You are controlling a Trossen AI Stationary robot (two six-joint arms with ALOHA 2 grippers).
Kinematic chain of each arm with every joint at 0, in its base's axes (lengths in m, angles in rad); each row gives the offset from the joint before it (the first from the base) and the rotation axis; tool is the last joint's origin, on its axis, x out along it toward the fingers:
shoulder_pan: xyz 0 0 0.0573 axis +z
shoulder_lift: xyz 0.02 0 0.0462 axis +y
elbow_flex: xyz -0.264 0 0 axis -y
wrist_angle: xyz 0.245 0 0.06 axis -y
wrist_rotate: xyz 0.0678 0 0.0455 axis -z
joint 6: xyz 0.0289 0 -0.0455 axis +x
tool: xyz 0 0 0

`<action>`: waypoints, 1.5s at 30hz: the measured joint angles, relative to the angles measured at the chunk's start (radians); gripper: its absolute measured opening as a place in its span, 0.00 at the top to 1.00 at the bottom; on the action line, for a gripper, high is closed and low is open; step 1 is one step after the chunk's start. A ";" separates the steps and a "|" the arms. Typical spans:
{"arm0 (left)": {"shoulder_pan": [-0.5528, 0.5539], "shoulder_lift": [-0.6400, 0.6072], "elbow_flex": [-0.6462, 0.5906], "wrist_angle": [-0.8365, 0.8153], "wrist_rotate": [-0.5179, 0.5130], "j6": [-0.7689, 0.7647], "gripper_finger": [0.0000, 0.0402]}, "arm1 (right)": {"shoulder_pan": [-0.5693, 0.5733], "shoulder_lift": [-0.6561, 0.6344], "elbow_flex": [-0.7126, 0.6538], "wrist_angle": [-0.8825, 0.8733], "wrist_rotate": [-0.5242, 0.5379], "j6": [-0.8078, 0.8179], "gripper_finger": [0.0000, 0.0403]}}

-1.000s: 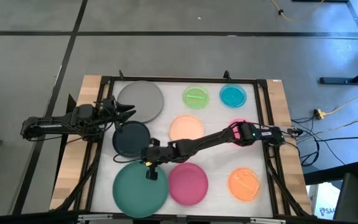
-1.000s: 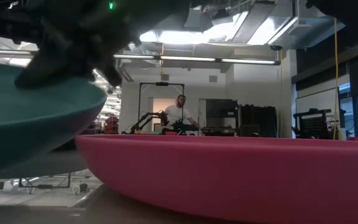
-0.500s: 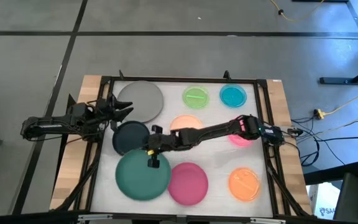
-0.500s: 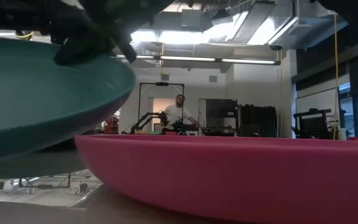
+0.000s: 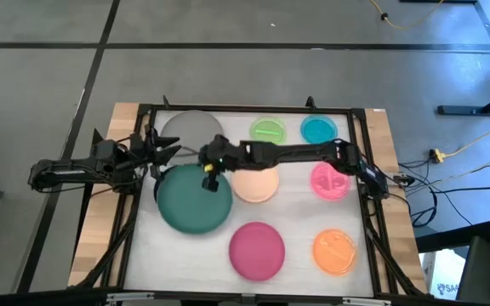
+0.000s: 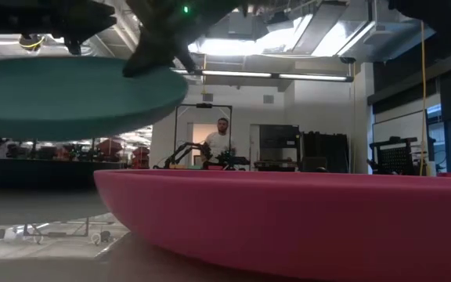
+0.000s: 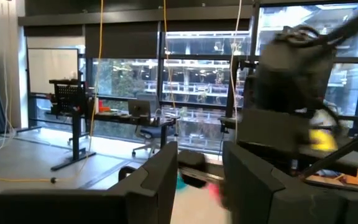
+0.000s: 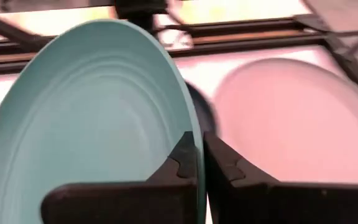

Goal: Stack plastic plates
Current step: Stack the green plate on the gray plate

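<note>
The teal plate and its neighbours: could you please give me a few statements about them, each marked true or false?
1. The right gripper is shut on the teal plate. True.
2. The teal plate lies flat on the table. False: the low view shows it lifted clear.
3. The magenta plate is held by the left gripper. False: it lies on the table, and that gripper holds nothing.
4. The green plate sits beside the cyan plate. True.
</note>
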 joint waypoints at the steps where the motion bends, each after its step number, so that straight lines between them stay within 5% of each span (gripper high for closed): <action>1: 0.000 0.000 0.000 -0.005 0.000 -0.001 0.70 | -0.011 0.000 0.000 -0.001 -0.001 0.003 1.00; 13: 0.000 0.000 0.000 -0.045 -0.004 0.000 0.70 | -0.142 0.018 0.000 0.147 0.040 0.079 1.00; 27: 0.000 0.000 0.000 -0.045 -0.005 0.000 0.70 | -0.319 0.091 0.001 0.283 0.261 0.275 1.00; 45: 0.000 0.000 0.000 -0.044 -0.006 0.000 0.70 | -0.332 0.259 0.000 0.368 0.220 0.367 1.00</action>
